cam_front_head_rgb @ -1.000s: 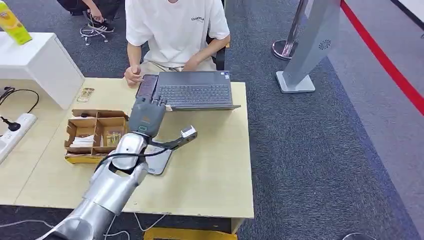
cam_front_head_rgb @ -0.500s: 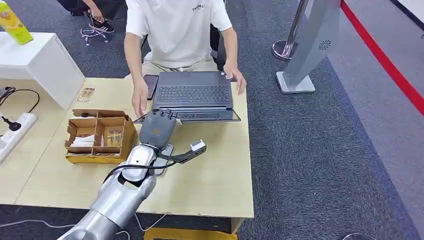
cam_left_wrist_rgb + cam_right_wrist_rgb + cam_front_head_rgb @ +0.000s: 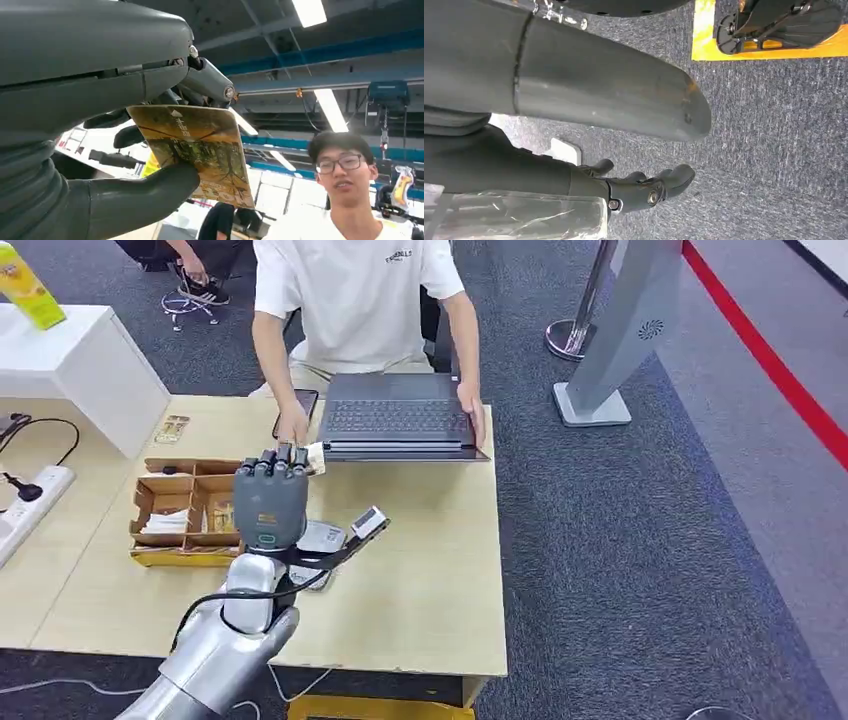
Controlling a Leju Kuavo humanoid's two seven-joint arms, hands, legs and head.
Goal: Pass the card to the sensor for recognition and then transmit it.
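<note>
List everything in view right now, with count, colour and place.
Card: one, yellow-brown, pinched in the left hand.
Sensor: one, grey, on the table under the left hand.
Laptop: one, dark grey, far table edge, held by the person.
Phone: one, black, left of the laptop.
Box: one, brown cardboard, divided, table left.
Table: one, light wood.
Person: one, white shirt, seated behind the table.
Left hand: grey, raised over the table.
Right hand: dark, hanging above the carpet.

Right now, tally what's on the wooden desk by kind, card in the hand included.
Laptop: 1
Phone: 1
Cardboard organizer box: 1
Grey sensor pad, partly behind the left hand: 1
Card held by the fingers: 1
Small packet near the white box: 1
Total: 6
</note>
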